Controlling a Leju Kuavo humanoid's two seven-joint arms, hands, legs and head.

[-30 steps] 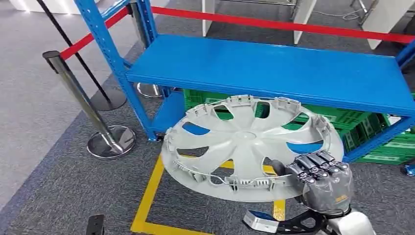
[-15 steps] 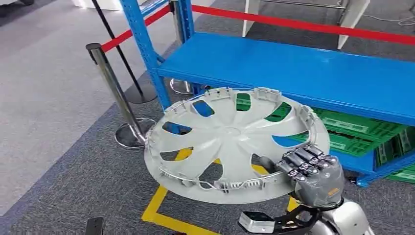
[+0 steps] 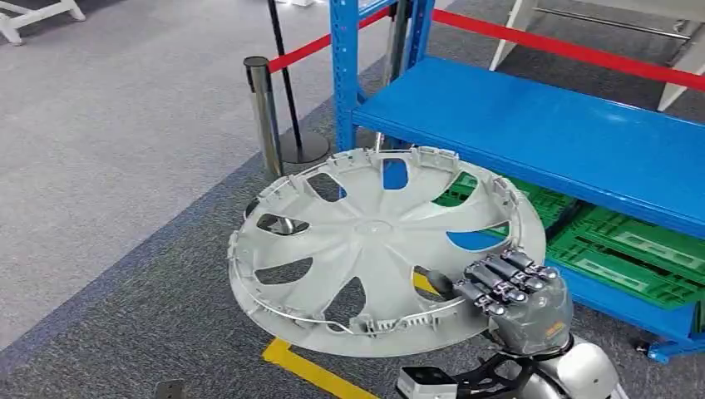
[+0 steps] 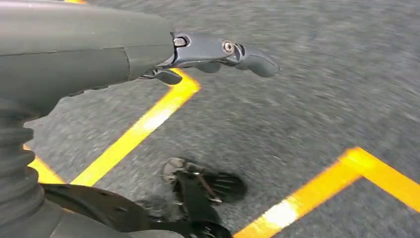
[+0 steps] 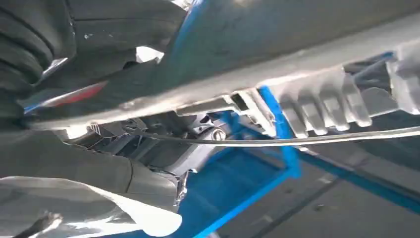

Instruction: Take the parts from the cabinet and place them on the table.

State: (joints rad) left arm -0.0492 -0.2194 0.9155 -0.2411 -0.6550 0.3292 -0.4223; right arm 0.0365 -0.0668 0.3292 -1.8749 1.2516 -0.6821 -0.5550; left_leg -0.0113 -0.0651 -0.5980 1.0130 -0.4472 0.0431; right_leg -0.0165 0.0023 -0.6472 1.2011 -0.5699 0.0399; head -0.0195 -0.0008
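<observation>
A large silver wheel cover point(image 3: 374, 249) with several spokes hangs tilted in the air in front of me, inner side up. My right hand point(image 3: 520, 295) grips its near right rim, dark fingers curled over the edge. In the right wrist view the cover's rim point(image 5: 297, 64) with its clips and wire ring runs close across the picture, with my right hand point(image 5: 163, 148) under it. My left hand point(image 4: 213, 52) hangs over the grey carpet, holding nothing.
The blue cabinet shelf point(image 3: 549, 133) stands at the right, green crates point(image 3: 632, 249) beneath it. A steel stanchion point(image 3: 266, 116) with a red belt point(image 3: 574, 51) stands near the blue upright point(image 3: 342, 75). Yellow floor tape point(image 3: 316, 374) lies below the cover; open carpet lies at the left.
The whole view has swung left, so the shelf and stanchion slid right in the picture. The wheel cover stays held in my right hand in front of me.
</observation>
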